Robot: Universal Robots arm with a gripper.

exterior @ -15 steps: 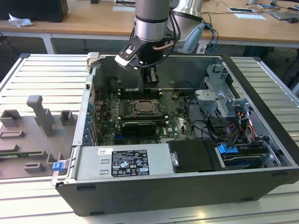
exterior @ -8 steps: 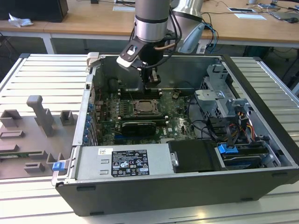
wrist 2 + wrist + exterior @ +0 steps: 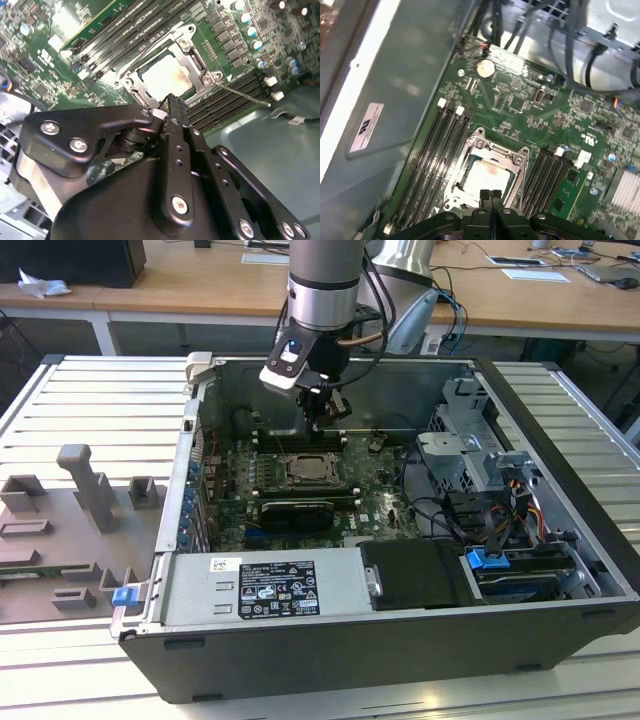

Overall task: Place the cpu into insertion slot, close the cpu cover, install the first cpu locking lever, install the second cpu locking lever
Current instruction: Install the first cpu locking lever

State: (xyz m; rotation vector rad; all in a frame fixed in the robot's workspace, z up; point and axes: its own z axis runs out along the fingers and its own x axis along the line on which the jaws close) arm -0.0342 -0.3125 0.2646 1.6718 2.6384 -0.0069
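While the cpu (image 3: 487, 176) sits in the slot (image 3: 479, 136) inside the case (image 3: 300, 670), framed by the cover (image 3: 520, 162), the gripper (image 3: 490, 194) hovers at the slot's edge, fingers pressed together.

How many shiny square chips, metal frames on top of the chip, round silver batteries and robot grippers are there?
cpu: 1
cpu cover: 1
round silver battery: 1
gripper: 1
Total: 4
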